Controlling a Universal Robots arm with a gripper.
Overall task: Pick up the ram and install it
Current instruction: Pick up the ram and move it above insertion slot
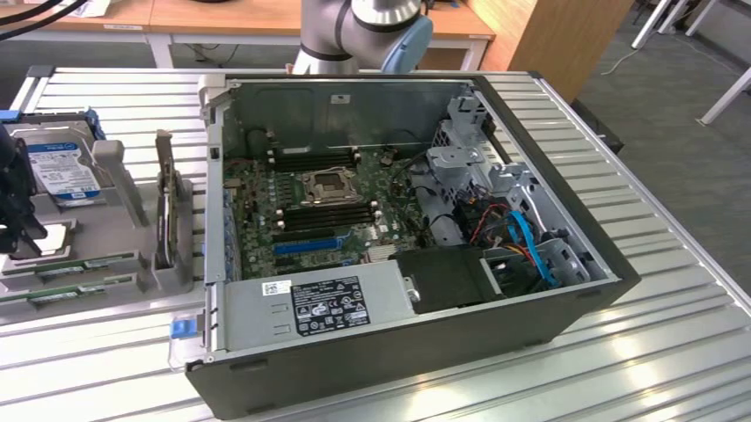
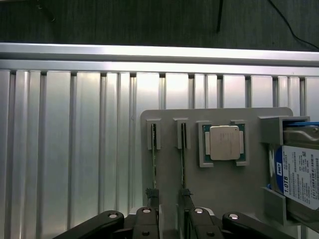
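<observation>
Ram [image 2: 182, 154] sat edge-up in slot of grey holder [image 2: 167, 164], second stick [image 2: 153, 159] just beside, processor chip [image 2: 223, 143] near. Gripper [image 2: 169, 204] hovered over both, jaws wide, holding nothing. Risk: fingertips [image 2: 152, 193] seemed aligned with stick edges; descent could strike boards instead of straddling one.

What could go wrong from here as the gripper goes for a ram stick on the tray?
1. The first ram stick and second ram stick stand on edge close together in the tray. The open gripper sits near both, so a finger might come down on a stick's edge or catch the neighbour.
2. The processor lies right beside them, and a sideways drift may bump it.
</observation>
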